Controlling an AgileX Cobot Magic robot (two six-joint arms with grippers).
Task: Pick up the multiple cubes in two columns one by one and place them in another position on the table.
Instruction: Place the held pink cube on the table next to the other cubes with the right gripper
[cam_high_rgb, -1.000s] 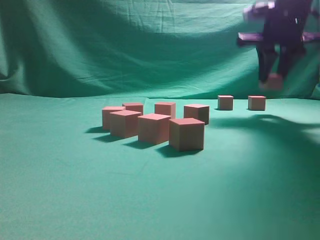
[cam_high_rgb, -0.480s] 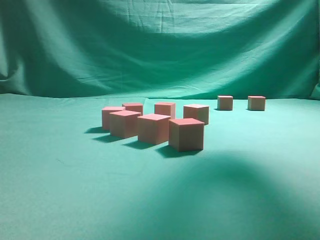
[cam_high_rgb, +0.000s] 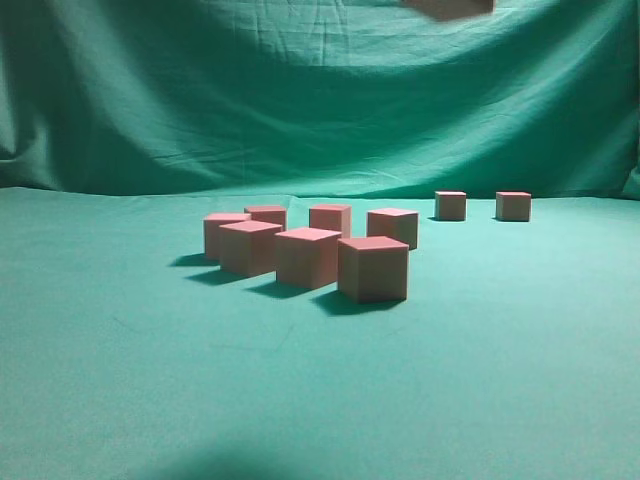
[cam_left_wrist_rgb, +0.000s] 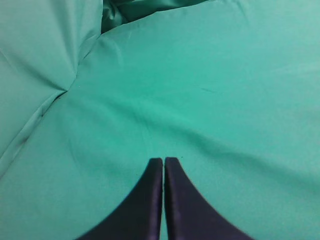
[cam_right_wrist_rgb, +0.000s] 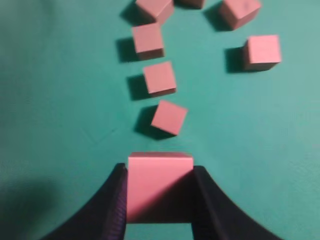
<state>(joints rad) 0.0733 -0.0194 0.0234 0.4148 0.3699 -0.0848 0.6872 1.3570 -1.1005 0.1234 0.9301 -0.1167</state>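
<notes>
Several pinkish-red cubes (cam_high_rgb: 308, 256) stand in two columns in the middle of the teal table (cam_high_rgb: 500, 350). Two more cubes (cam_high_rgb: 451, 205) stand apart at the back right. My right gripper (cam_right_wrist_rgb: 160, 169) is shut on one cube (cam_right_wrist_rgb: 160, 192) and holds it high above the columns, which show below it in the right wrist view (cam_right_wrist_rgb: 159, 77). In the exterior view only a blurred pink edge of the held cube (cam_high_rgb: 450, 8) shows at the top. My left gripper (cam_left_wrist_rgb: 163, 160) is shut and empty over bare cloth.
A green cloth backdrop (cam_high_rgb: 300, 100) hangs behind the table. In the left wrist view the cloth (cam_left_wrist_rgb: 225, 75) folds and drops away at the upper left. Bare cloth lies in front of the cubes and to their left.
My right gripper, holding a cube low at the back right a second ago, has risen out of the exterior view. The cube now shows at the top edge, further left.
</notes>
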